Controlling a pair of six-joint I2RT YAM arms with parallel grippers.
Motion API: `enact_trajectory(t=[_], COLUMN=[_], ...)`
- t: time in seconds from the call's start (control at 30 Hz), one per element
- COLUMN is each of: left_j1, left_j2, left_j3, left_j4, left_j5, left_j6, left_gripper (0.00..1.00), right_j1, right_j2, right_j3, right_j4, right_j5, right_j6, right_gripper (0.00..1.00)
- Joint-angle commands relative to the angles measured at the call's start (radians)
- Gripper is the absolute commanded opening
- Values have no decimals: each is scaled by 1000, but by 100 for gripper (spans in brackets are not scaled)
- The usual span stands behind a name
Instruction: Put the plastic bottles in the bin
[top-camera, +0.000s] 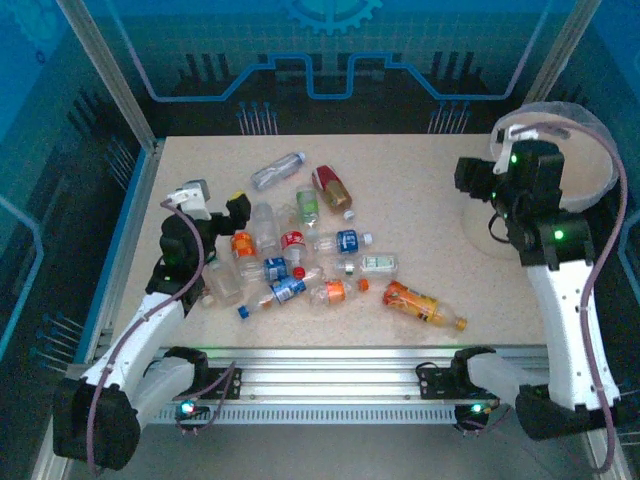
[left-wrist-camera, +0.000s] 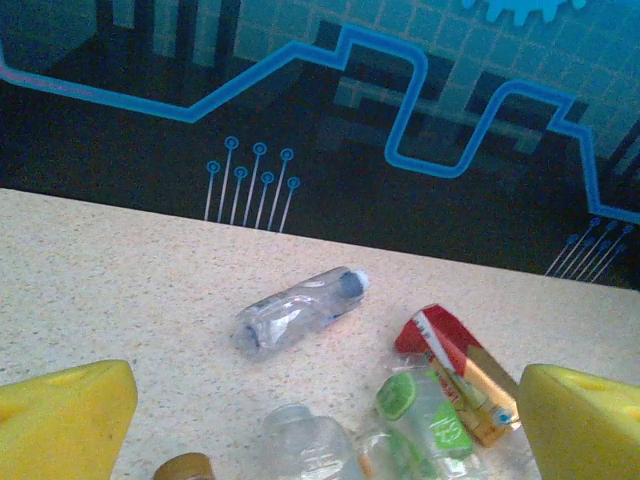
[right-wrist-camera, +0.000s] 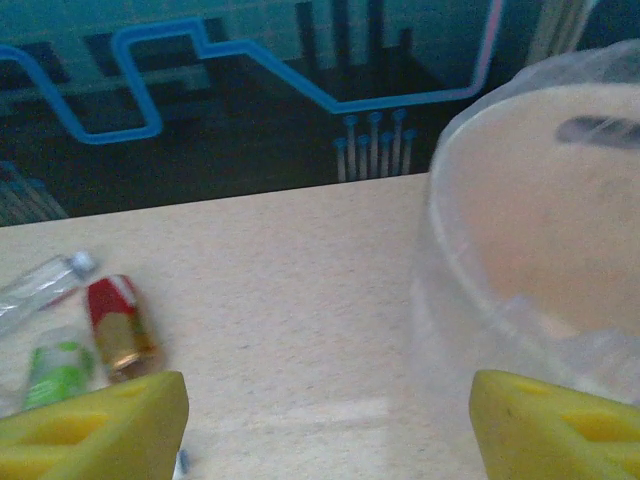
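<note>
1. The plastic bottles (top-camera: 300, 255) are lying on their sides in a loose heap left of centre, mostly clear, showing red, blue, green and orange labels
2. A clear bottle (top-camera: 277, 170) is lying at the heap's far edge, and an orange-labelled bottle (top-camera: 423, 305) is lying apart to the right
3. The bin (top-camera: 595, 185), whitish, translucent and bag-lined, is standing upright at the far right, well apart from the heap

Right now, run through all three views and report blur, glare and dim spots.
Top external: table evenly lit, backdrop dark and blue-tinted, the bin washed out pale. Left wrist: clear bottle mid-frame sharp, yellow fingers in the bottom corners soft. Right wrist: soft throughout, bin hazy, a pale glare band on the table near the bottom edge.
</note>
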Motion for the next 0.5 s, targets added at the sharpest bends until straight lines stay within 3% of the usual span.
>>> enact_trajectory(t=[0.0, 0.3, 0.47], left_j1=[-13, -21, -23], left_j2=[-4, 6, 16], left_j3=[39, 19, 7], left_j4=[-47, -21, -8], left_j5=[33, 59, 76], left_j6=[-70, -90, -97], left_gripper=[99, 99, 99], right_j1=[10, -20, -59], right_j2=[132, 398, 473], right_j3=[128, 381, 429], right_j4=[-179, -241, -252], right_j5=[155, 280, 225], right_j6=[-101, -246, -271], right_gripper=[75, 76, 73])
